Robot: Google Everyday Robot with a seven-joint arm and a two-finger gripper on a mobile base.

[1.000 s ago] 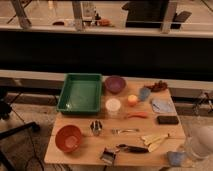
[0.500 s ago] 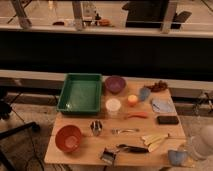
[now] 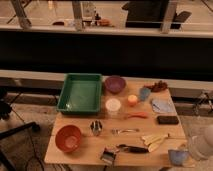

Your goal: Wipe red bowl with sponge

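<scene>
The red bowl sits upright at the front left of the wooden table. The sponge, a small blue block, lies at the front right corner, far across the table from the bowl. Right beside the sponge, at the picture's lower right edge, the pale rounded end of my arm shows. My gripper is there at that corner and is shut. Whether it touches the sponge I cannot tell.
A green tray fills the back left, with a purple bowl beside it. A blue cup, pale blue cloth, white cup, metal cup, black block and several utensils crowd the middle and right.
</scene>
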